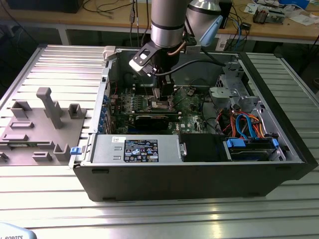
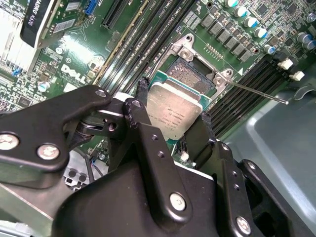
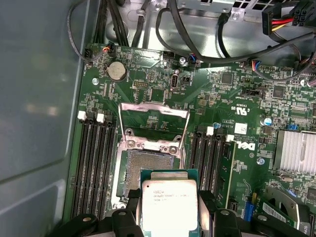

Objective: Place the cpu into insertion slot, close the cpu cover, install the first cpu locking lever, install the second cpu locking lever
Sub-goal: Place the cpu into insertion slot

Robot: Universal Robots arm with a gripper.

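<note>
Pincer: the gripper [image 2: 174, 106] [image 3: 169, 210] is clenched on the cpu [image 2: 173, 112] [image 3: 169, 202]; one black finger [image 3: 132, 200] presses each of two opposite edges
Cpu against pincer: squarely between the fingertips; dull silver top turned to both wrist cameras; green edge showing around it
Cpu against socket: it hangs over one edge of the insertion slot [image 2: 190, 76] [image 3: 150, 165], hiding part of it; the rest of the dark contact field lies bare; whether the chip touches the socket cannot be told
Cover: in the first wrist view the cpu cover [image 3: 153, 109] stands raised on its hinge at the slot's far side; board visible through its window
Lever: in the second wrist view a thin locking lever [image 2: 259, 92] sticks out free, away from the socket
Board: green motherboard [image 3: 217, 94]; long black memory slots [image 3: 94, 168] flank the socket on both sides
Exterior view: the gripper [image 1: 163, 94] reaches down into the open computer case [image 1: 199, 179]; a black card [image 1: 152, 121] lies at six o'clock of it; blue and orange cables [image 1: 244, 124] at four o'clock; grey fixture blocks [image 1: 45, 124] at nine o'clock of the case, on the ribbed metal table [image 1: 149, 219]
</note>
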